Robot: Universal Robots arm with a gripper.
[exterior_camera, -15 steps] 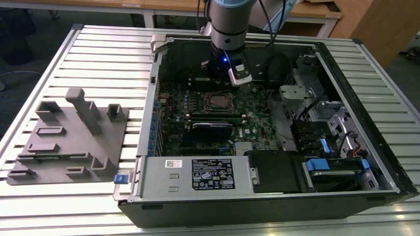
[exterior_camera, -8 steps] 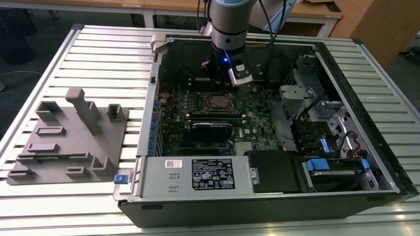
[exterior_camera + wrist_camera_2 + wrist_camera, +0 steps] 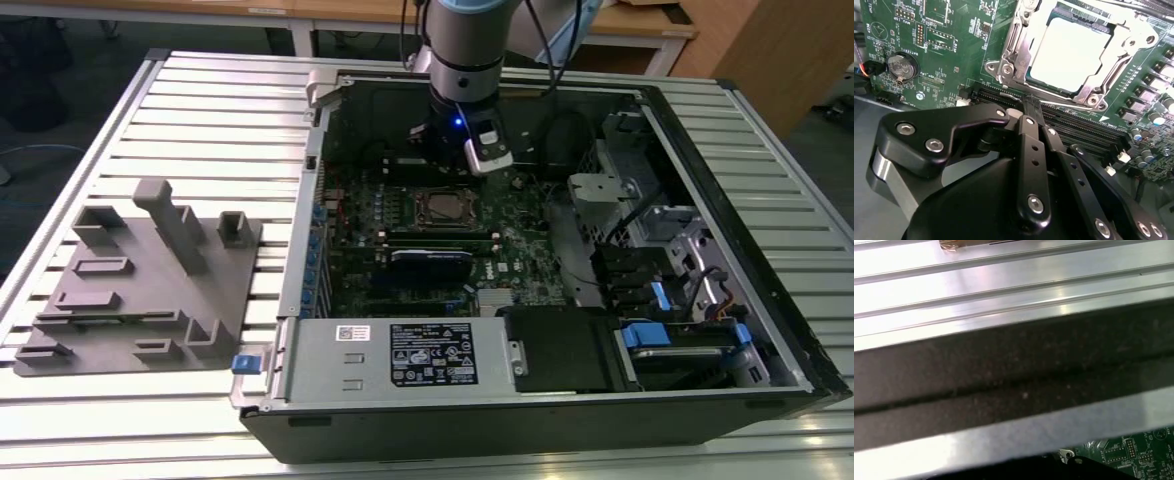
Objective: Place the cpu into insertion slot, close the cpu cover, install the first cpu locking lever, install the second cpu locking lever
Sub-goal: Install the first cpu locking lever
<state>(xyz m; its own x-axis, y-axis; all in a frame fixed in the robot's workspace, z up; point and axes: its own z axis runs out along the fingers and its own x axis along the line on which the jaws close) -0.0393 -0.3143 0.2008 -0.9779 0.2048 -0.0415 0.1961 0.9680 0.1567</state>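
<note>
Closest in the second wrist view, the gripper (image 3: 1032,104) has its fingers pressed together with nothing between them, tips over the memory slots (image 3: 1079,134) just beside the socket. Beyond it the cpu (image 3: 1071,50) lies flat in the socket, silvery top up; being square it shows no long axis, and its edges run parallel to the cpu cover (image 3: 1020,46) framing it. The exterior view adds the arm (image 3: 461,50) reaching down into the open computer case (image 3: 534,425); the first wrist view adds the slatted table (image 3: 1004,280)
</note>
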